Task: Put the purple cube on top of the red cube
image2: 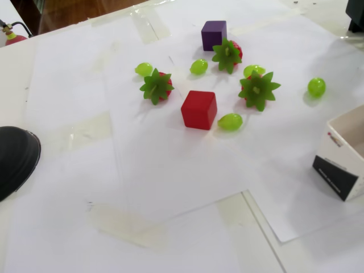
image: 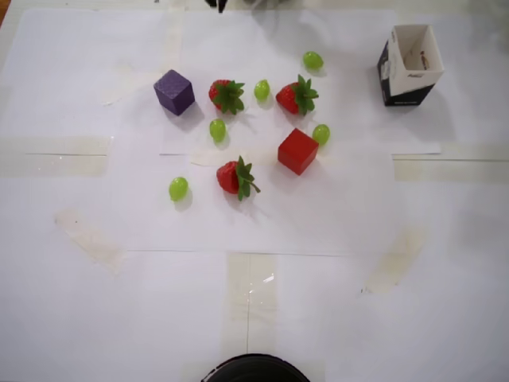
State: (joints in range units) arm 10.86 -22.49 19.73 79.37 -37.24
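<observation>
The purple cube [image: 174, 91] sits on the white paper at the left in the overhead view, next to a strawberry; in the fixed view it [image2: 214, 34] is at the far side. The red cube [image: 298, 150] sits near the middle, apart from the purple cube, with a green grape touching its corner; it also shows in the fixed view [image2: 199, 109]. Only a dark sliver of the arm [image: 218, 4] shows at the top edge of the overhead view, and a dark part [image2: 356, 15] at the top right of the fixed view. Its jaws cannot be made out. Nothing is held.
Three strawberries [image: 227, 95] [image: 297, 96] [image: 236, 177] and several green grapes [image: 178, 189] lie around the cubes. An open white-and-black box [image: 409, 64] stands at the right. A black round object [image: 254, 370] is at the bottom edge.
</observation>
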